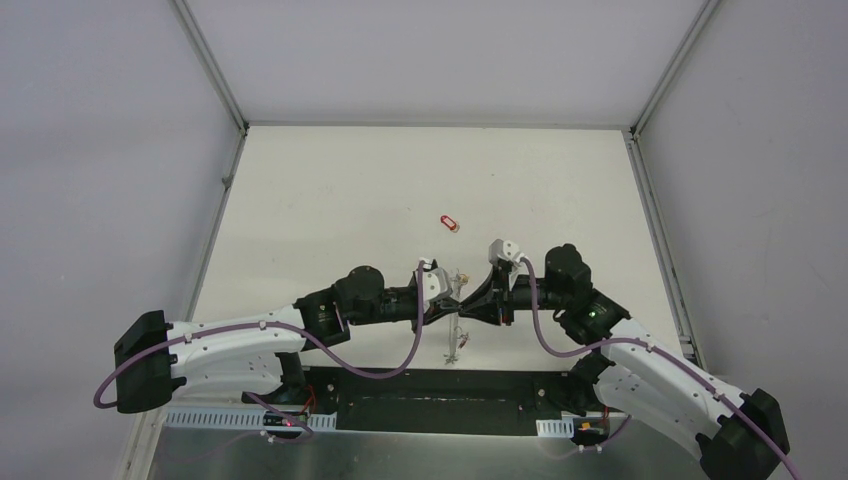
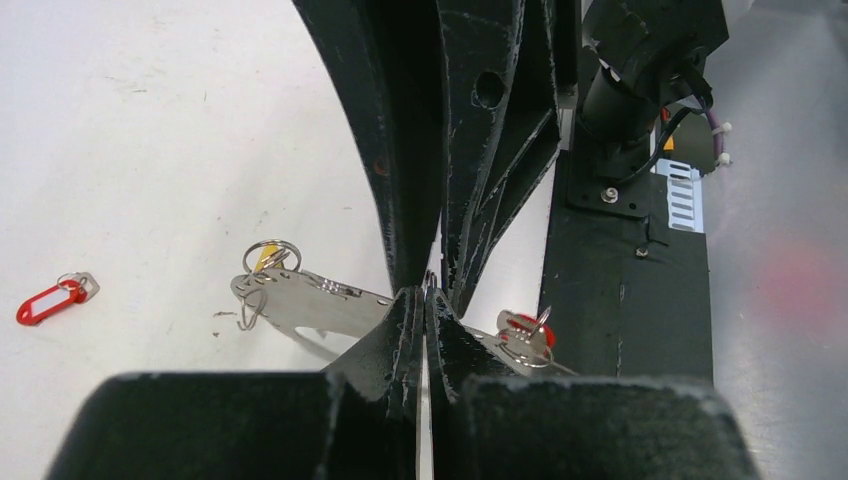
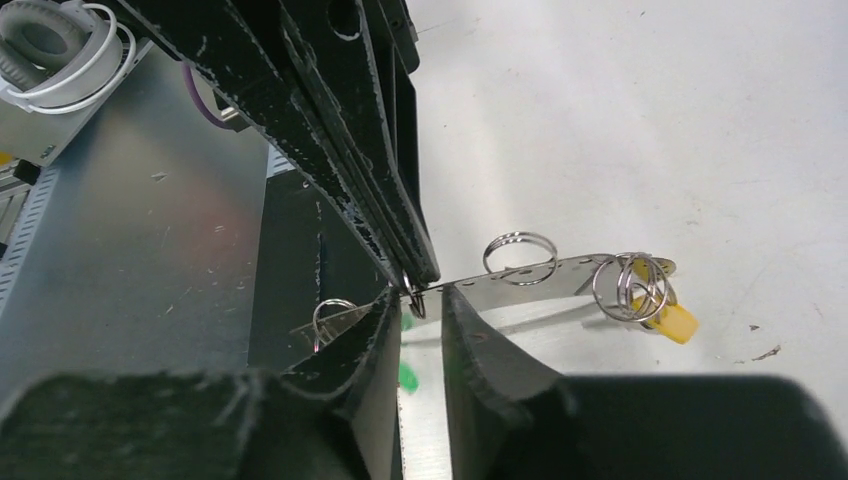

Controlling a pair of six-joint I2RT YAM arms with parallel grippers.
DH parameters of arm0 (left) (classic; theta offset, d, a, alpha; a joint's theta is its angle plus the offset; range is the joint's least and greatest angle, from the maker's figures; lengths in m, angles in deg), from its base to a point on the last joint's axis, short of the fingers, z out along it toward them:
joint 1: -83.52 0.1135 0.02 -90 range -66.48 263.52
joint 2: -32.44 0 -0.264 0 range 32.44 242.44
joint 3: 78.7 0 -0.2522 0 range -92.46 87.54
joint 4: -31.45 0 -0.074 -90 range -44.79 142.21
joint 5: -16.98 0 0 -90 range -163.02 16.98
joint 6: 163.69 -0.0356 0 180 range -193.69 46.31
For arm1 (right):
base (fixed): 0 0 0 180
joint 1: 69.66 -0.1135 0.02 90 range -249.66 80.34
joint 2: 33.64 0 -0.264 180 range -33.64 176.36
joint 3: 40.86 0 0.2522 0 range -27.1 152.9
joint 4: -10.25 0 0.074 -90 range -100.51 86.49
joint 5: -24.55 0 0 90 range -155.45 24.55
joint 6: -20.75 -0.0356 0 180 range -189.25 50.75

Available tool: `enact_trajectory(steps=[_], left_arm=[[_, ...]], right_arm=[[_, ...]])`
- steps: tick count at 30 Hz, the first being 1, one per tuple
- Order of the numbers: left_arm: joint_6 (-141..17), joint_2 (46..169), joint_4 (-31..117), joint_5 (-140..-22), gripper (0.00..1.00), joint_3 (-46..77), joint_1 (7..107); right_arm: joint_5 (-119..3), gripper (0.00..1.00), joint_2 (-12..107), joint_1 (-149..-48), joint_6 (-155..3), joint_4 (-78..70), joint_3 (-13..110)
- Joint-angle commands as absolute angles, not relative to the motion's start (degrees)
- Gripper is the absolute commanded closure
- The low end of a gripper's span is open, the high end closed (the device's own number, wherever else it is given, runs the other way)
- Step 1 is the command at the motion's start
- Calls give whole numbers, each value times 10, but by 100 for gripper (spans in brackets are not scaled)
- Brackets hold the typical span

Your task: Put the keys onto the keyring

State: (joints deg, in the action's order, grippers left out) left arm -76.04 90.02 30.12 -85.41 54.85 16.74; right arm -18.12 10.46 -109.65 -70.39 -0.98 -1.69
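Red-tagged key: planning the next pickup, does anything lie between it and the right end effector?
The far end of the metal strip does. The red-tagged key lies alone on the table, farther out than the right end effector.

No words, numbers or signs can be read anywhere here. The red key tag (image 2: 45,303) looks white in the middle, but it is too small to tell if anything is written on it.
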Motion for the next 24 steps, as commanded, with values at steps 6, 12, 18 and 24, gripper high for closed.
enact_trajectory(steps=[6, 12, 18, 24], left_arm=[[-753, 894, 251, -867, 100, 521, 161], [-717, 881, 257, -818, 83, 523, 161], [-702, 866, 301, -798, 57, 506, 162], [-660, 867, 323, -757, 39, 490, 163]], right_arm=[[-185, 100, 108, -1102, -685, 31, -15], [-193, 100, 99, -1102, -690, 30, -22], [-222, 100, 76, -1101, -691, 26, -33], [-245, 100, 72, -1101, -681, -12, -28]])
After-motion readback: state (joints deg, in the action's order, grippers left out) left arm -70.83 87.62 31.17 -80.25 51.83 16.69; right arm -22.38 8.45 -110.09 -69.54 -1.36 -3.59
